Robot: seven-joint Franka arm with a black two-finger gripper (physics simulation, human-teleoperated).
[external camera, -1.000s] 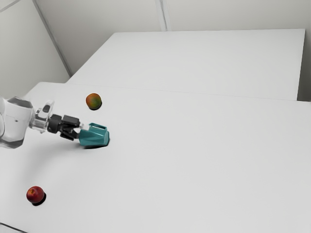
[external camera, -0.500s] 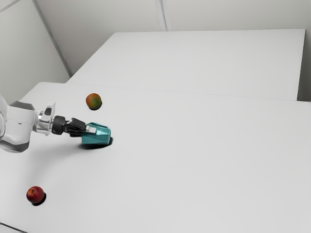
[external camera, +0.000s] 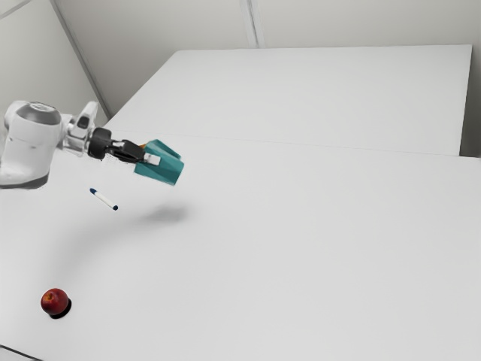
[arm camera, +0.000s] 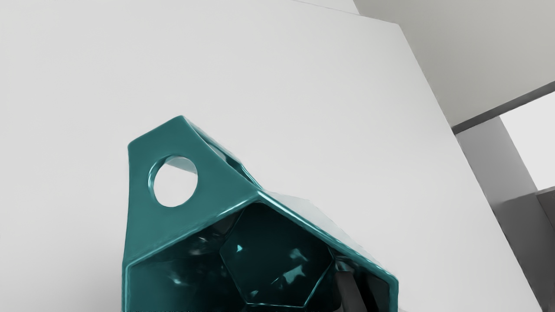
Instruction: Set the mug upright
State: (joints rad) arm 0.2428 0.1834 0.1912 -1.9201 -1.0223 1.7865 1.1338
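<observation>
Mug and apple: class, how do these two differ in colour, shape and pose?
The mug is teal, while the apple is red.
The mug is hollow and flat-sided, with a handle; the apple is rounded, without one.
The mug hangs tilted above the table, held by the tool; the apple rests on the table.

You have a wide, matte white table (external camera: 301, 248) w/ a thin seam (external camera: 316, 145) across it; past that, more white tabletop. Behind: plain lt. gray wall (external camera: 150, 45) w/ a pale vert. strip (external camera: 253, 22). Dark line (external camera: 79, 60) slants down at the exterior view's left. Wrist view gives you a dark gray band (arm camera: 498, 108) beside a bright white patch (arm camera: 531, 143). Light's soft, approx. even.
</observation>
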